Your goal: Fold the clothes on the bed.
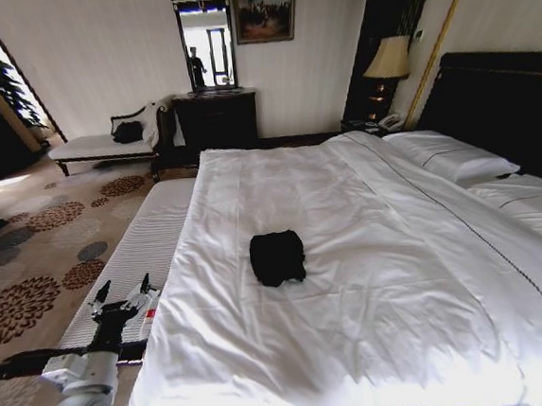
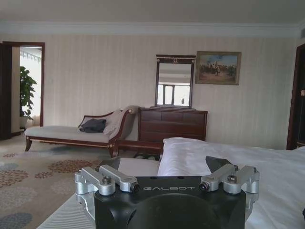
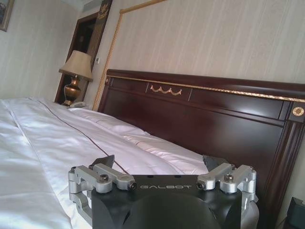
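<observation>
Clothes (image 1: 277,258): black, bunched into a compact folded bundle, lying on the white duvet (image 1: 373,280) near the middle of the head view, slightly toward 6 o'clock from centre; lettering not readable.
Bed (image 1: 164,227): white duvet spread across it, pillows (image 1: 452,160) at 2 o'clock, dark headboard (image 1: 505,106) at 3 o'clock.
Left gripper (image 1: 124,292): at 8 o'clock in the head view, off the bed's left edge, well apart from the clothes; jaws spread wide, nothing between them; in the left wrist view (image 2: 167,172) aimed toward the far wall.
Right gripper (image 3: 162,171): over the duvet, facing the headboard (image 3: 214,119); jaws parted and holding nothing.
Room beyond: chaise (image 1: 104,142) at 10 o'clock, dark dresser (image 1: 216,117) with mirror (image 1: 206,42) at 12 o'clock, lamp (image 1: 389,60) at 1 o'clock.
Floor: patterned carpet (image 1: 38,252) at 9 o'clock.
</observation>
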Robot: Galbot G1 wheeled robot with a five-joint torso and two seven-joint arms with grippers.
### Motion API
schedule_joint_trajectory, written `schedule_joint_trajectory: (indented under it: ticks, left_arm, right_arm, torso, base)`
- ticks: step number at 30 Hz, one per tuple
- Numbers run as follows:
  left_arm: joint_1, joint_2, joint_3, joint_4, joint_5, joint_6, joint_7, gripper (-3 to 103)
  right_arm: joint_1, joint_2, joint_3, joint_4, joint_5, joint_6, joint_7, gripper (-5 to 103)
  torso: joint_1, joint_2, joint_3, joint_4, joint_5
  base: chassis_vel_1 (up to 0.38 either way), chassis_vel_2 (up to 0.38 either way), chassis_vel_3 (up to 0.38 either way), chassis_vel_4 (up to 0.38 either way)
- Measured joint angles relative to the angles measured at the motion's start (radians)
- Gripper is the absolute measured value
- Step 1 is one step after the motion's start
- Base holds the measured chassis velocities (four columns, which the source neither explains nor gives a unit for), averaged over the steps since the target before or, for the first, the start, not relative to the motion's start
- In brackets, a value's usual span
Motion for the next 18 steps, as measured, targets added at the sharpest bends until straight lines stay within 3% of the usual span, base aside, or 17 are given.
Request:
schedule_joint_trajectory:
  ticks: [5,12,13,15,18]
  left_arm:
    - [-0.016,0.014,0.01,0.01,0.002,0.01,-0.001,100]
    - [-0.061,0.082,0.048,0.013,-0.028,0.078,-0.012,100]
    - [-0.081,0.118,0.061,0.0,-0.072,0.116,-0.024,100]
    - [-0.088,0.13,0.065,-0.005,-0.097,0.131,-0.03,100]
    - [-0.142,0.209,0.089,0.009,-0.224,0.186,-0.046,100]
  right_arm:
    - [-0.006,0.004,-0.016,0.024,0.001,0.003,0.0,100]
    - [-0.016,0.002,-0.045,0.09,0.022,-0.004,-0.007,100]
    - [-0.017,0.002,-0.051,0.109,0.024,-0.01,-0.007,100]
    - [-0.018,0.002,-0.053,0.114,0.024,-0.012,-0.007,100]
    - [-0.026,0.008,-0.065,0.135,0.019,-0.016,-0.007,100]
  torso:
    - [0.0,0.0,0.0,0.0004,0.0008]
    - [0.0,0.0,0.0,0.0005,0.0009]
    - [0.0,0.0,0.0,0.0005,0.0009]
    - [0.0,0.0,0.0,0.0005,0.0007]
    - [0.0,0.0,0.0,0.0004,0.0005]
  base:
    - [0.03,0.027,-0.014,-0.019]
    - [-0.01,-0.005,0.002,0.0]
    - [0.0,0.0,0.0,0.0]
    - [0.0,0.0,0.0,0.0]
    - [0.0,0.0,0.0,0.0]
